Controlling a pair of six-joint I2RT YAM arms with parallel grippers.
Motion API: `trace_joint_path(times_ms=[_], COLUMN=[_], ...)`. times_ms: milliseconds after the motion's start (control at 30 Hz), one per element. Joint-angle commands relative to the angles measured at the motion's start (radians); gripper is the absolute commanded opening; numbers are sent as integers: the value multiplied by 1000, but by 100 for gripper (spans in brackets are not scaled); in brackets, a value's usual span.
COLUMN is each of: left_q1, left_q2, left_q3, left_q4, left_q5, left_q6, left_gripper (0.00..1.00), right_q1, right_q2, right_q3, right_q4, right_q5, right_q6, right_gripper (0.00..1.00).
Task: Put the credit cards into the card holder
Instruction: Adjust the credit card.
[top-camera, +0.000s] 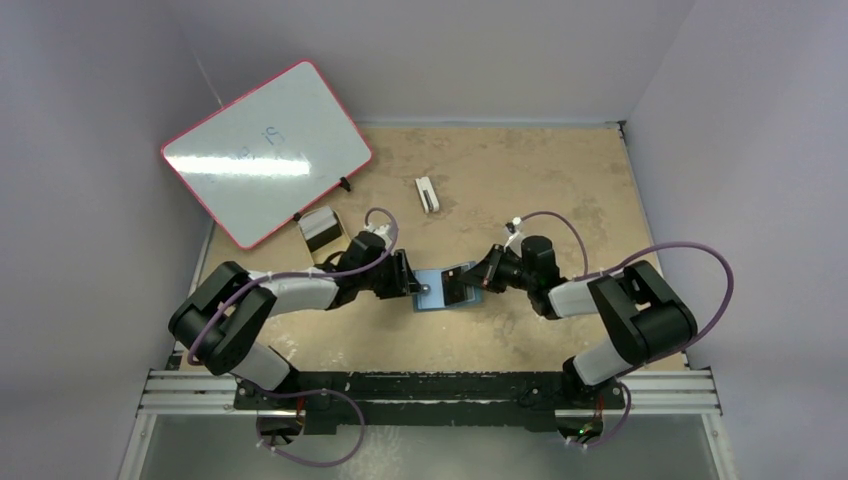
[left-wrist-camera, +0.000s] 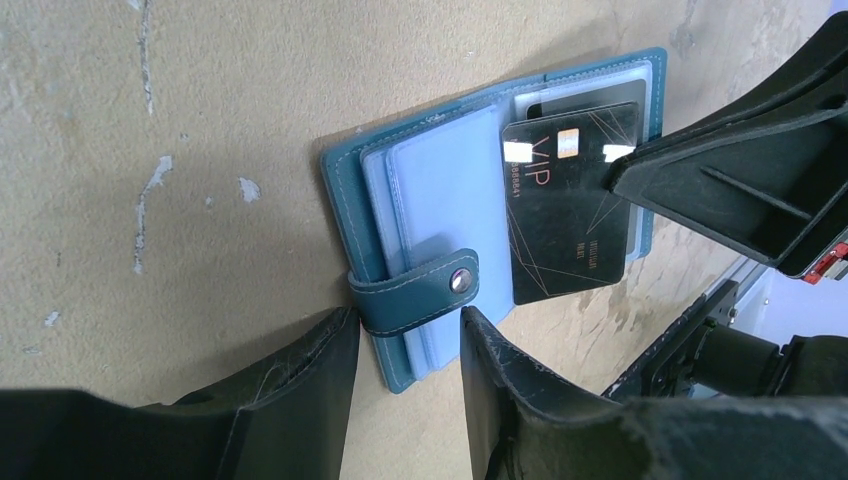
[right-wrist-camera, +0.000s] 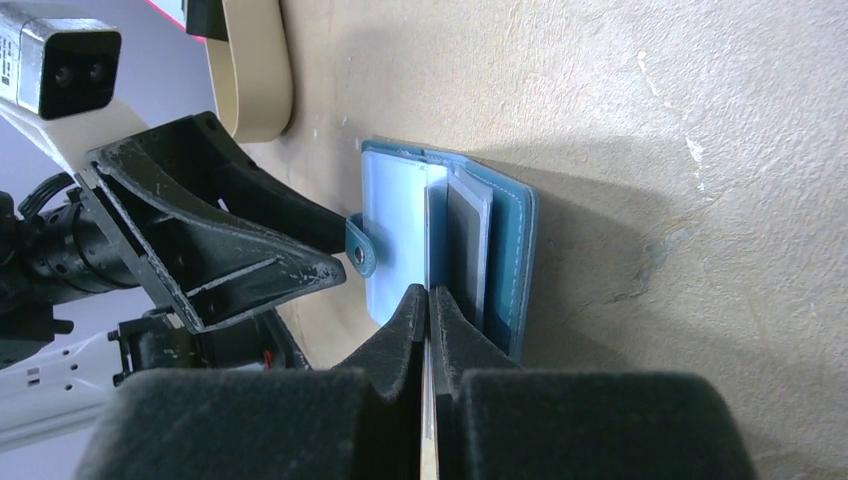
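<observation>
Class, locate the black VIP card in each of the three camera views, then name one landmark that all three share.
Top external: VIP card mid-table, over the teal card holder, at the right tool.
Left wrist: VIP card right of centre, face showing, on the open holder.
Right wrist: VIP card centre, seen nearly edge-on, pinched in the right tool.
Shared landmark: the holder's round snap.

Pale grey walls (top-camera: 500, 50) box in a scuffed tan tabletop (top-camera: 540, 180); upper left, a red-rimmed whiteboard (top-camera: 265, 150) catches glare.
</observation>
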Motion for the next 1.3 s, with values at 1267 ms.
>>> trace_joint_path(times_ms=[1267], left_q1=[-28], left_q2=[-280], left_q3=[48], left_q4=[498], left_q5=[155], left_q6=[-247], left_gripper=[60], right_q1=[4], right_q2=[-659], right_q3=[67], right_q4=[-50], right_q5=[-158], right_q6=[197], right_gripper=[0])
